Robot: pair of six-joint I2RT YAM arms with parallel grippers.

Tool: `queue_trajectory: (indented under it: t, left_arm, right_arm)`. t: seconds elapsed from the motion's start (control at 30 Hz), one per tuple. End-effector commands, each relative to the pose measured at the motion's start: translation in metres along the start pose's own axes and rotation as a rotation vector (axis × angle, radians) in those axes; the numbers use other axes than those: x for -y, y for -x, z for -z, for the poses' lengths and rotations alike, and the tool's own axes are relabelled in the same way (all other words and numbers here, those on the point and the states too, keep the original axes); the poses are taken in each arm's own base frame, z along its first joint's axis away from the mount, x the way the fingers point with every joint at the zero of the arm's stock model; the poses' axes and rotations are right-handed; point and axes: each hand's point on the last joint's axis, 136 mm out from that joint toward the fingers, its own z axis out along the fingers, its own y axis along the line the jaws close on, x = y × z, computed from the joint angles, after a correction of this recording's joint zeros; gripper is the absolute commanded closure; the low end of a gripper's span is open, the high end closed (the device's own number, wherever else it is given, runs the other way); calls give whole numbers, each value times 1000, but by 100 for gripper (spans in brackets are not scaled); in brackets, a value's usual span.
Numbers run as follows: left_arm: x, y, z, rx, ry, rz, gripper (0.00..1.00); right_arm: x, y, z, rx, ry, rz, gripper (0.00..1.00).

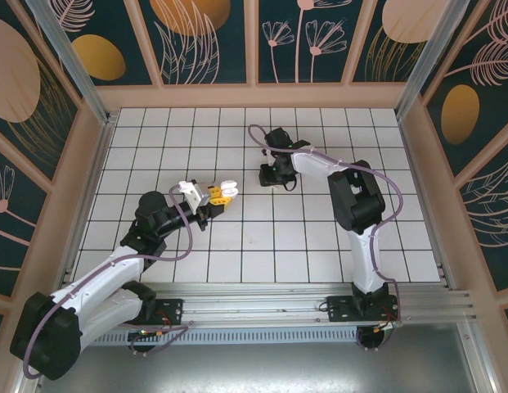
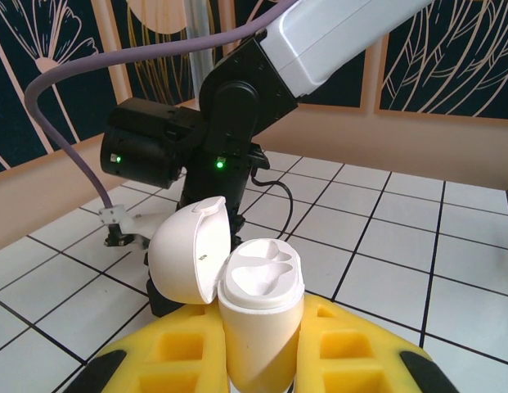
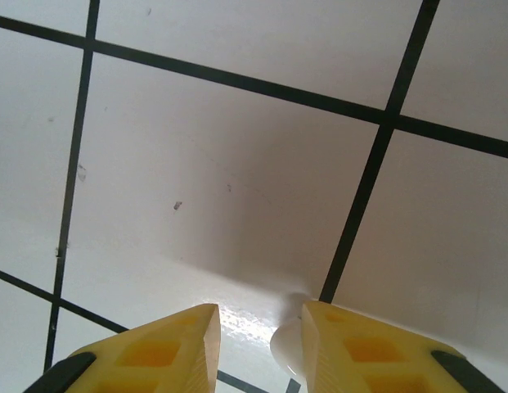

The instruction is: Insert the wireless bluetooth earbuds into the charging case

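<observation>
PROGRESS: early; left pincer [image 2: 258, 332] clamps the charging case [image 2: 259, 282] upright, lid open, both sockets empty | RIGHT: right pincer [image 3: 258, 327] jaws apart, low over the surface [image 3: 237, 164]; whitish piece, probably an earbud [image 3: 285, 350], against one finger | REMAINING: lift, insert | MARKINGS: none legible

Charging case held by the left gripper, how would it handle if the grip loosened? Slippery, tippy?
The charging case looks smooth and rounded, so probably slippery in the left gripper. Its open lid hangs off one side, likely tipping it that way.
</observation>
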Motion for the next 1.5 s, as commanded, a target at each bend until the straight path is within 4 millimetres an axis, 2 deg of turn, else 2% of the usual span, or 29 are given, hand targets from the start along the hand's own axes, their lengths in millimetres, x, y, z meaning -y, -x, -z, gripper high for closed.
queue_trajectory:
  t: [0.0,0.17,0.67,1.1,1.47]
  left_arm:
    - [1,1,2,7,4,8,100]
    - [2,2,3,11,5,7,100]
    - [3,2,6,14,12,15,100]
    - [3,4,8,21,18,14,100]
    - [3,5,10,25,23,13,100]
  right_arm:
    - [14,-7,-4,-43,-120,27,68]
    - [14,-10,-5,-60,-170,46,69]
    - [8,-20,-11,-123,-178,74,71]
    - [-4,-27,-2,-166,-114,-106,69]
    - [-2,-14,6,-130,-71,-155,65]
